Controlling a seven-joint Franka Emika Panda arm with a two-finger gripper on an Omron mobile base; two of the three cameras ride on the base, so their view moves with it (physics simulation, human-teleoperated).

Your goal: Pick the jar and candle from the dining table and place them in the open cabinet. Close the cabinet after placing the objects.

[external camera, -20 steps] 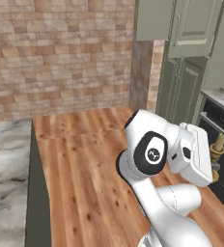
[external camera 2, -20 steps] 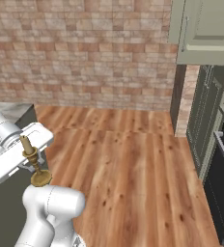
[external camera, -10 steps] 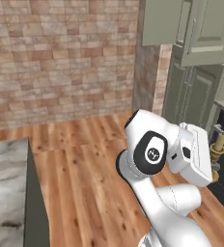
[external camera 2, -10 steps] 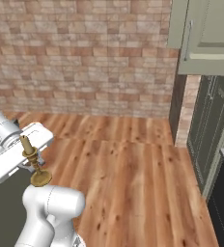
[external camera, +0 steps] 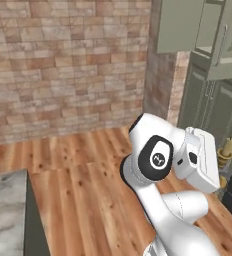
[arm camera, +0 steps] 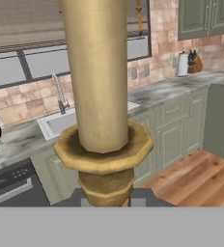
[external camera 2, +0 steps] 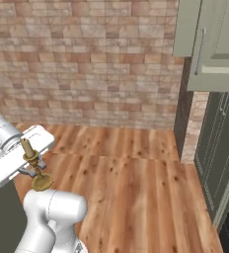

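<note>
— So, what do you get from each base camera?
— Left one gives you the cabinet (external camera: 215,45) open at the upper right; right one shows the gripper (external camera 2: 33,167) pinching the candle (external camera 2: 33,165) upright by its stem.

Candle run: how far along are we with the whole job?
In hand: the gripper is shut on the candle, lifted clear of the dining table. The cabinet ahead stands open. Left: shelve the candle and close the doors. Whether the jar is already shelved cannot be told from these views.
</note>
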